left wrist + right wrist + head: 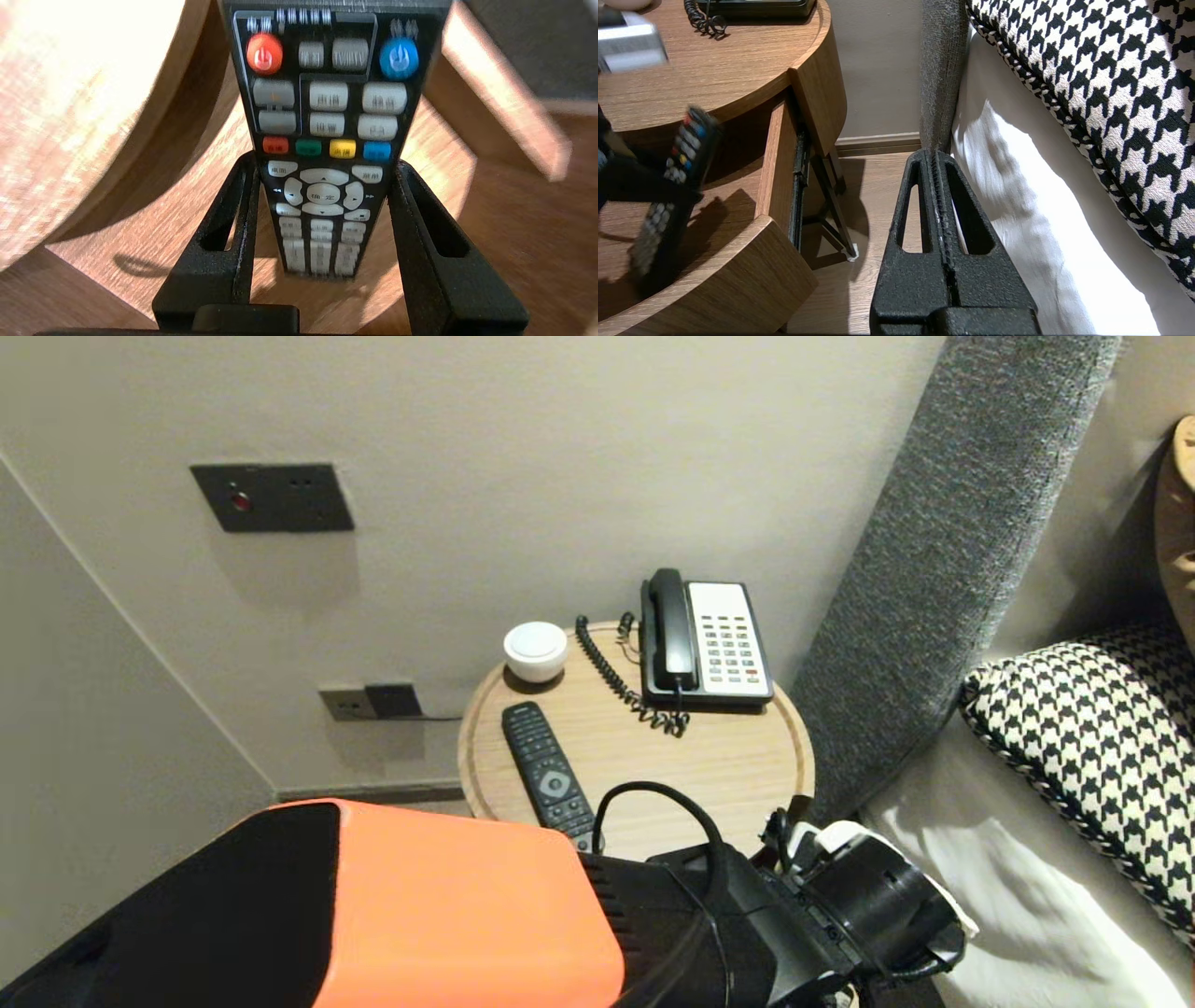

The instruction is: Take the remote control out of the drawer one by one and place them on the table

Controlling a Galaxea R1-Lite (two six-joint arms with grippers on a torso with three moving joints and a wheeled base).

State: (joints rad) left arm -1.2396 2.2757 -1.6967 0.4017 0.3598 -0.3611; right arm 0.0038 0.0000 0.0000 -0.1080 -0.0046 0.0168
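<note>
The left claw (324,167) stands about half open, its two fingers clamped on the narrow sides of the remote (327,93) around the middle, by the direction ring, with the buttons facing the wrist camera. In the right wrist view the remote hangs tilted above the floor of the open drawer (777,154), below the rim of the round tabletop (709,756). As far as I can tell it touches neither. To do this well, I judge, the squeeze needs to be firm and even, since the long free end can swing. The wrist should move slowly, with room left between that end and the drawer walls. The right claw (934,156) is closed on nothing, parked beside the bed (1017,224). A second remote (549,770) and a phone (705,639) lie on the tabletop.
</note>
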